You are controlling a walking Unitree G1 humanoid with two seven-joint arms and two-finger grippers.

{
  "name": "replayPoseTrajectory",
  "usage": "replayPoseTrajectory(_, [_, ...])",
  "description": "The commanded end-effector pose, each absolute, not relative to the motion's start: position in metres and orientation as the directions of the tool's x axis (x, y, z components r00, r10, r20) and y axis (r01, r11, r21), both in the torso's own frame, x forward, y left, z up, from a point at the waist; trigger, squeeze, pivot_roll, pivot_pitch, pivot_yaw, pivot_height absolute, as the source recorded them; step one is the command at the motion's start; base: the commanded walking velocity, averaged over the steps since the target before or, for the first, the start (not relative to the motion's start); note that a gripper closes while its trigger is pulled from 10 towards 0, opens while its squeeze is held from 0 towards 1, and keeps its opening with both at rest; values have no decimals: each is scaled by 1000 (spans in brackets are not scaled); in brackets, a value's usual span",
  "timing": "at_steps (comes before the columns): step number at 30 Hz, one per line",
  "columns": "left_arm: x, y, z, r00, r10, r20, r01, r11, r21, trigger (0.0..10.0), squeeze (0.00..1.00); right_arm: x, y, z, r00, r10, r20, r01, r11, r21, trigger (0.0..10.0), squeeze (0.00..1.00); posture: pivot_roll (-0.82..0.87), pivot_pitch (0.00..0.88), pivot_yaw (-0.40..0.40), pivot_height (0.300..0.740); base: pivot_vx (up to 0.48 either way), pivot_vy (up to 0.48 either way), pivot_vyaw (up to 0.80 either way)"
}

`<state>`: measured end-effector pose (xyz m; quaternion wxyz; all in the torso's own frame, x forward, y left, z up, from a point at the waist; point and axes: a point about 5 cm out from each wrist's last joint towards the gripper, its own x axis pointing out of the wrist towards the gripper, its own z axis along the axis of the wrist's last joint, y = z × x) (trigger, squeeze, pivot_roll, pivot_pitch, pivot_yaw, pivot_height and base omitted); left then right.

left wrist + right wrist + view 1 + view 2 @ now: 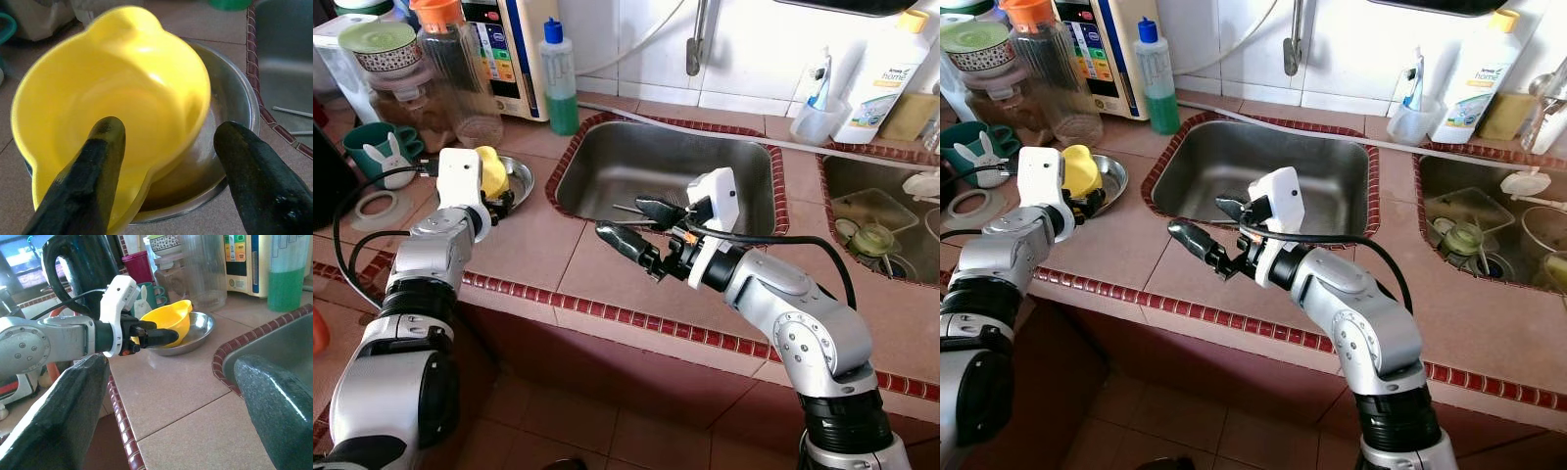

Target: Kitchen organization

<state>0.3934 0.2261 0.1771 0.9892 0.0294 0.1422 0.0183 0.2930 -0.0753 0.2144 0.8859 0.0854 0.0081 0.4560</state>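
A yellow plastic bowl [492, 168] rests tilted in a shallow steel dish [522, 178] on the tiled counter, left of the sink [607, 181]. My left gripper [166, 147] is open at the bowl: one finger [93, 161] reaches inside it and the other [249, 166] stays outside, above the dish [234, 98]. In the right wrist view the same bowl [168, 317] and the left gripper [159, 335] appear from the side. My right gripper [641, 225] hangs open and empty over the counter at the sink's front rim.
Thin utensils [628, 209] lie in the sink. Behind the dish stand a green soap bottle [558, 78], a clear jar [460, 69] and a green cup with a bunny [382, 152]. A second sink [862, 181] holding dishes is at the right, with a white detergent bottle [886, 73] behind it.
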Motion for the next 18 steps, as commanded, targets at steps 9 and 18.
replayPoseTrajectory(9, [394, 230, 178, 960, 41, -277, -28, 998, 52, 0, 0, 293, -74, 219, 583, 809, 74, -810, 572, 132, 10000, 0, 4, 90, 33, 740, 0, 0, 0])
replayPoseTrajectory(18, [396, 230, 183, 969, 58, -238, -40, 996, 83, 0, 0, 295, -74, 219, 598, 798, 76, -799, 586, 130, 10000, 0, 3, 90, 34, 740, 0, 0, 0])
